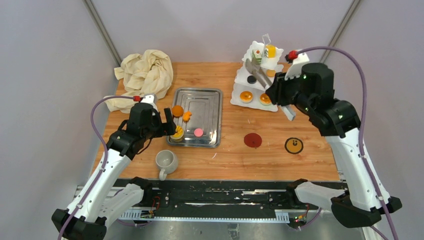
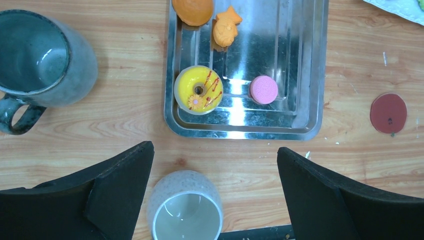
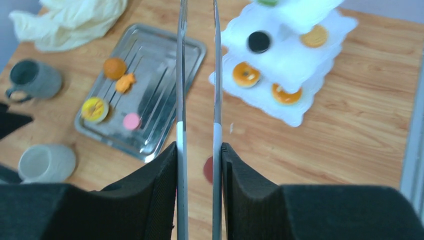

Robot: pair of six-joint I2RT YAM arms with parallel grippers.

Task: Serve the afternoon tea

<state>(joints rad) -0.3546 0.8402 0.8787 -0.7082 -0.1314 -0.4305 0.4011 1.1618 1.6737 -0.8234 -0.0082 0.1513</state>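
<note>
Small round pink cake [image 2: 263,89]: probably light, crumbly (pinch its sides softly).
Left jaws: wide apart, empty.
Right jaws: clamped on thin shiny metal tongs [image 3: 181,140].

Picture edges crop the grey glazed mug [image 2: 37,62] on the left and the off-white speckled mug [image 2: 185,209] nearest. The white three-tier square stand [image 3: 296,64] is blurred; the thin steel tongs [image 3: 182,75] lose their tips off-frame.

Bright, even, tray [image 2: 237,116] glare, stand [image 3: 295,65] blurred
</note>
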